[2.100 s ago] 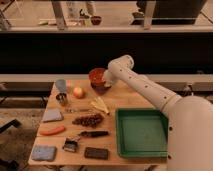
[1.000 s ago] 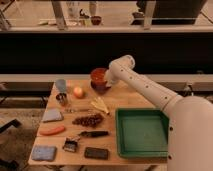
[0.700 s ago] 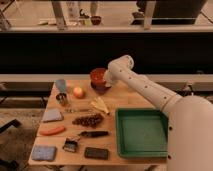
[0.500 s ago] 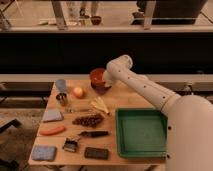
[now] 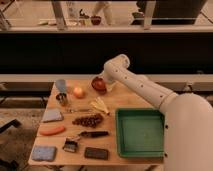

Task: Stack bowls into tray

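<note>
Reading outward from the bowl (image 5: 98, 84): it sits upright at the upper centre of the frame, close to the far edge of the table (image 5: 131, 101), and I see only this one bowl on the table. The gripper (image 5: 103, 81) is right at the bowl's right-hand rim, reached down from the bent wrist above it. It is spread open, not clamped on the rim. In my judgement the main hazard is an insecure hold. A lift on a shallow rim pinch could let the smooth bowl tip and fall, and a sideways nudge could slide it toward the far edge. The apple (image 5: 78, 92) lies just left of the bowl and would roll if bumped. The banana (image 5: 100, 105) lies below the bowl, near the direct line to the tray (image 5: 140, 134), which sits at the lower right, well apart from the bowl and with nothing in it. The tray's right side is masked by the robot's own body, so clearance there is unverified. Open room is the bare wood right of the banana, between bowl and tray. I would route through that strip and clear the raised rim before lowering.
</note>
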